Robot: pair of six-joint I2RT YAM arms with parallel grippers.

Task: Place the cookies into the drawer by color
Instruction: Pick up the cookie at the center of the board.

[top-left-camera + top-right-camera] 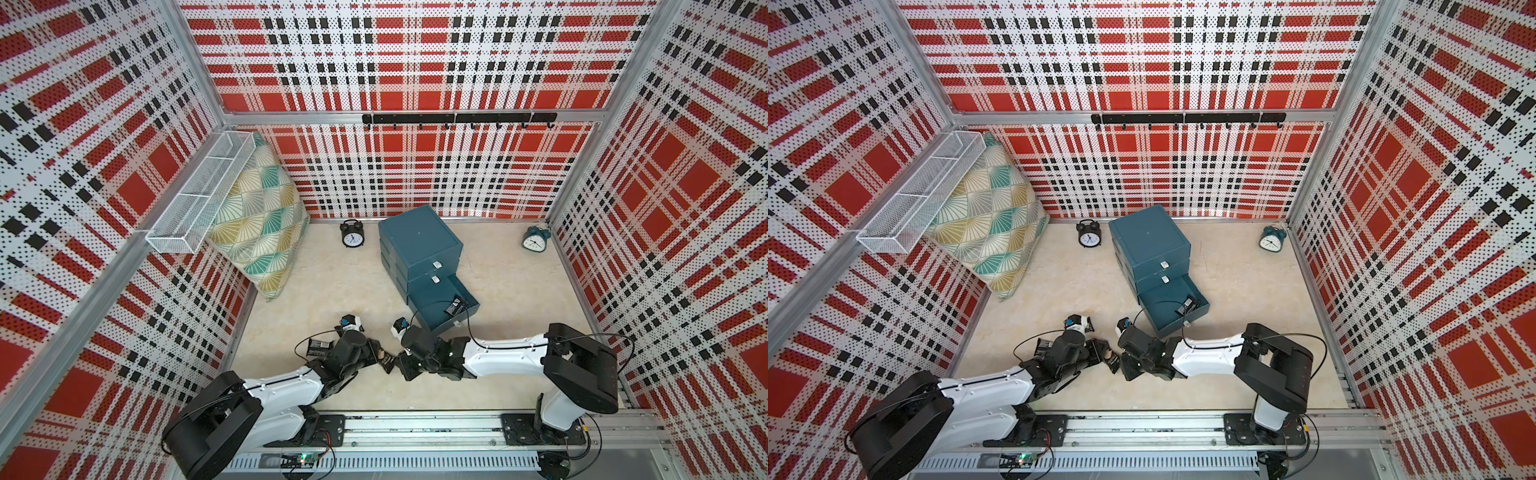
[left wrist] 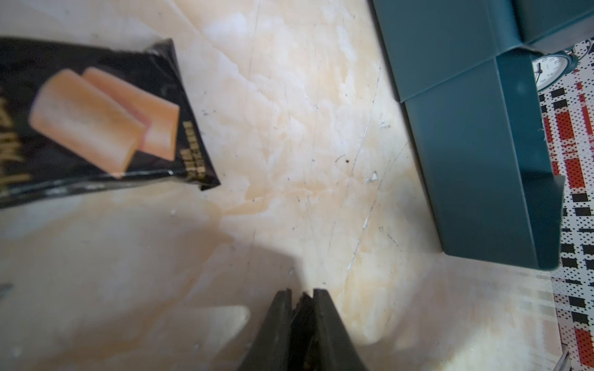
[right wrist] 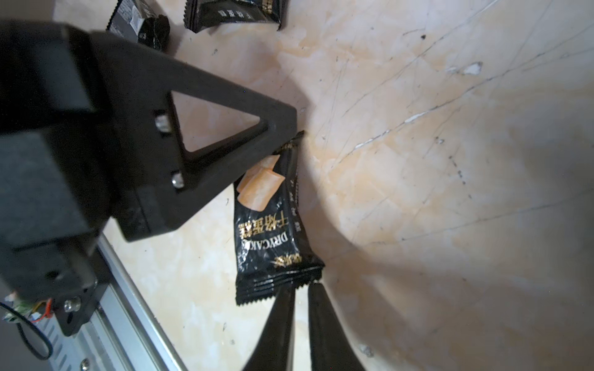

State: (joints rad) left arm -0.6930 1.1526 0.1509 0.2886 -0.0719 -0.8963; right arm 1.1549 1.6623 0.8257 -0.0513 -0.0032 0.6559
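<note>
Top views, both: cream marbled desk (image 1: pixel 519 324) inside red-and-black plaid walls. Patterned cushion (image 1: pixel 257 216) at upper left, leaning on the wall beneath a white wire basket (image 1: pixel 199 195). Teal drawer cabinet (image 1: pixel 417 237) at centre, three tiers: the upper two closed, the bottom drawer (image 1: pixel 467 294) pulled out with one black packet (image 1: pixel 456 307) lying inside. Two arms enter from the lower edge and meet just below the cabinet. Black alarm clock (image 1: pixel 352 235) just left of the cabinet; teal alarm clock (image 1: pixel 535 239) at far right. Right wrist view: left fingers (image 3: pixel 283 119) clenched on the upper end of a black cookie packet (image 3: pixel 270 231) printed with tan biscuits. The right fingers (image 3: pixel 281 327) are nearly closed, with their tips at the packet's crimped lower seal; whether they pinch it cannot be told. Loose black packets (image 3: pixel 234 13) lie on the desk at that frame's upper left.
</note>
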